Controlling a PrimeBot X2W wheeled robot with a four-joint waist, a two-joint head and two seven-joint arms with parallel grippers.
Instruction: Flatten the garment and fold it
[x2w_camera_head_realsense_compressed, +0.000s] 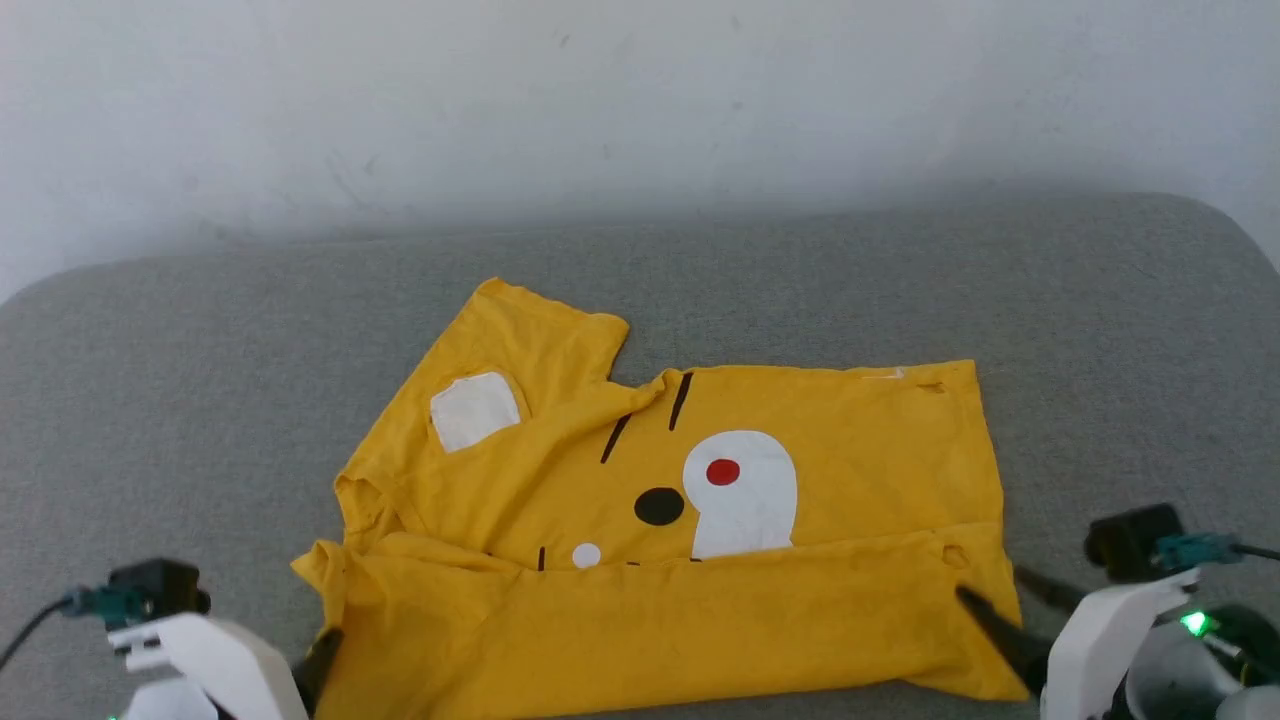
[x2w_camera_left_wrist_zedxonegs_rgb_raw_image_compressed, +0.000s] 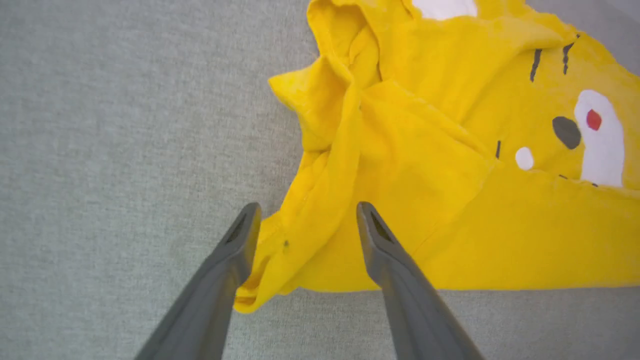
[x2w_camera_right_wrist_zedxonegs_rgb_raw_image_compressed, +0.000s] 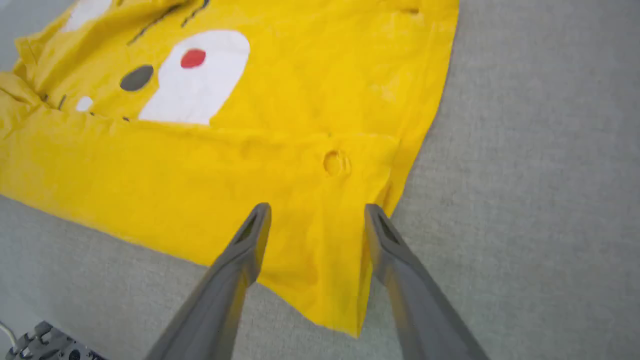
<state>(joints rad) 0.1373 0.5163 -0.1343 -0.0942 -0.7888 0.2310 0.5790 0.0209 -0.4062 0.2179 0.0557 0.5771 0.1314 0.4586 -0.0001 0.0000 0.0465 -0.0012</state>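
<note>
Now I count one shirt and two tools. The bright yellow short-sleeved T-shirt (x2w_camera_head_realsense_compressed: 860, 440) lies in the middle of the grey cloth-covered counter (x2w_camera_head_realsense_compressed: 200, 350), print side up. I see one white oval (x2w_camera_head_realsense_compressed: 745, 495), one red dot (x2w_camera_head_realsense_compressed: 722, 472), one black dot (x2w_camera_head_realsense_compressed: 659, 506) and one white patch (x2w_camera_head_realsense_compressed: 473, 410). Its near side is folded up over the bottom of the print. The left end is bunched and wrinkly.

My left tool (x2w_camera_left_wrist_zedxonegs_rgb_raw_image_compressed: 305, 212) is spread wide over the shirt's near left corner. My right tool (x2w_camera_right_wrist_zedxonegs_rgb_raw_image_compressed: 317, 212) is spread wide over the near right corner. Neither pinches cloth. Plenty of grey counter shows past the far edge and on both sides.
</note>
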